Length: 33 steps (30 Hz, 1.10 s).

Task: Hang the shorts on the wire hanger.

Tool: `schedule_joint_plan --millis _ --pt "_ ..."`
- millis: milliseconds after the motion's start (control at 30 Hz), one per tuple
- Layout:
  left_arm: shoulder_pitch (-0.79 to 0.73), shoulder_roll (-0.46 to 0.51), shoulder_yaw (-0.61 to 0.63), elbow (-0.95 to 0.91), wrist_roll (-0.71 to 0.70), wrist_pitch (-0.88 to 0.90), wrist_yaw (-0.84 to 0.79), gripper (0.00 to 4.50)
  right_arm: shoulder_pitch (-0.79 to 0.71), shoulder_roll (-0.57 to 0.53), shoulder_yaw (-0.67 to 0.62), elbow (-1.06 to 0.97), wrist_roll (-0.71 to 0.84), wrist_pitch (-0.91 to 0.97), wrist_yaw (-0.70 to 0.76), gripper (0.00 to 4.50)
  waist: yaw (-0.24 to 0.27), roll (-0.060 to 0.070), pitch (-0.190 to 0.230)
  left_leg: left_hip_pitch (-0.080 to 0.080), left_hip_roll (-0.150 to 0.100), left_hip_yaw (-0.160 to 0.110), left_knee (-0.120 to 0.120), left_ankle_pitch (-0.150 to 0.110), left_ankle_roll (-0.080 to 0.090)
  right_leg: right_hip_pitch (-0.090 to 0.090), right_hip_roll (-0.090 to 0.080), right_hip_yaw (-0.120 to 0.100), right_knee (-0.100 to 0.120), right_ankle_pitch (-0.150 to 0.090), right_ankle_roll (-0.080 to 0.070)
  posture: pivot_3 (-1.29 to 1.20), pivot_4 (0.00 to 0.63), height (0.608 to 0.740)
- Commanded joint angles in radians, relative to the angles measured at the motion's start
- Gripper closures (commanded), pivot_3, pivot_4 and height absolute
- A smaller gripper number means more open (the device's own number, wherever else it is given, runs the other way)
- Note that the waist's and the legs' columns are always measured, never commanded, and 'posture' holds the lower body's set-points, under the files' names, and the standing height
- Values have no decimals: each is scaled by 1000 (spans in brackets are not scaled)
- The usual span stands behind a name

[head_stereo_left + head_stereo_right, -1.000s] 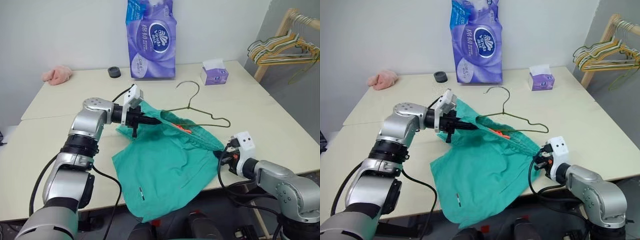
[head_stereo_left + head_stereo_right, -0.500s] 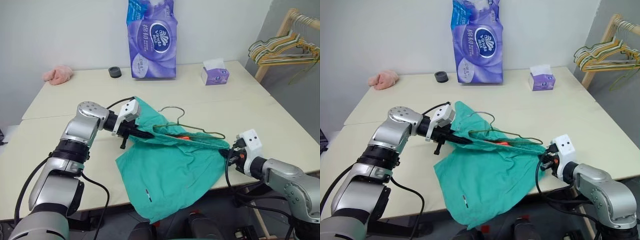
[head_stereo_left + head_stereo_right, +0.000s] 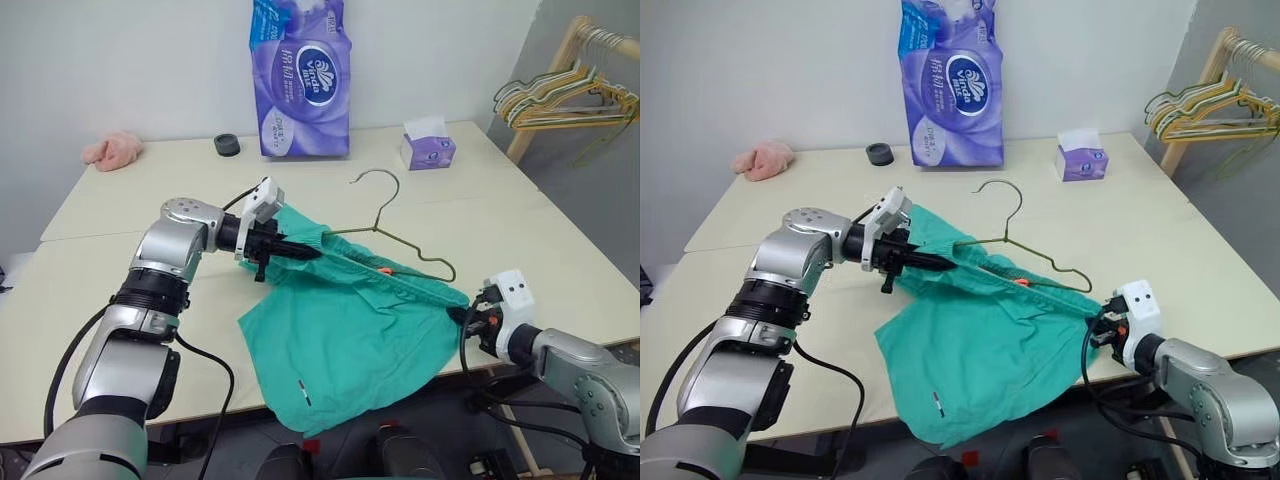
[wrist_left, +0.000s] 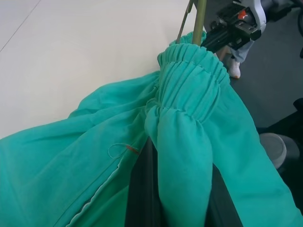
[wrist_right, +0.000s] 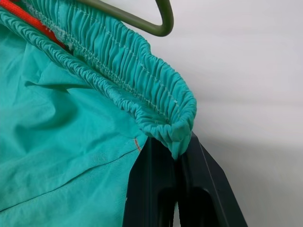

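The teal shorts [image 3: 350,340] lie on the table's front half, one leg hanging over the near edge. Their gathered waistband [image 5: 142,80] is stretched between my two grippers. My left gripper [image 3: 303,250] is shut on the waistband's left end [image 4: 194,80]. My right gripper [image 3: 463,316] is shut on the right end, its fingers [image 5: 156,189] pinching the elastic. The olive wire hanger [image 3: 385,195] rests along the waistband with its hook pointing away from me. Its right corner [image 5: 163,23] shows just beyond the elastic, and its left end is hidden by fabric near the left gripper.
A tall purple tissue pack [image 3: 300,75], a small tissue box [image 3: 428,145], a black ring [image 3: 227,145] and a pink cloth [image 3: 112,148] sit along the table's far side. A wooden rack with several hangers [image 3: 570,95] stands to the right, beyond the table [image 3: 560,240].
My right gripper has drawn its end of the waistband further right, stretching it. The hanger tipped toward me half a second ago and has swung back.
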Motion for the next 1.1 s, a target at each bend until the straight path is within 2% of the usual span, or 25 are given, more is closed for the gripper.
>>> schedule_joint_plan --millis 33,500,867,1100 --pt "-10 34 57 -37 -40 34 -19 4500 17 -5 -64 4 -1 5 -31 4447 0 0 0 0 0 0 0 0 0 0 0 0 0 0 0 -164 62 740" --pt "14 101 23 -127 -84 112 -112 4500 41 -16 -71 68 -12 11 -51 4447 0 0 0 0 0 0 0 0 0 0 0 0 0 0 0 -162 61 740" --pt "35 145 -53 -129 -61 11 -112 4500 60 -58 -49 53 -21 -24 -34 4447 0 0 0 0 0 1 0 0 0 0 0 1 0 0 1 -162 63 740" --pt "43 160 -83 -94 -23 -70 -112 4500 65 -153 -16 43 -53 -99 -15 4447 2 0 0 0 -1 1 0 0 0 0 0 1 -1 -1 2 -162 63 740"
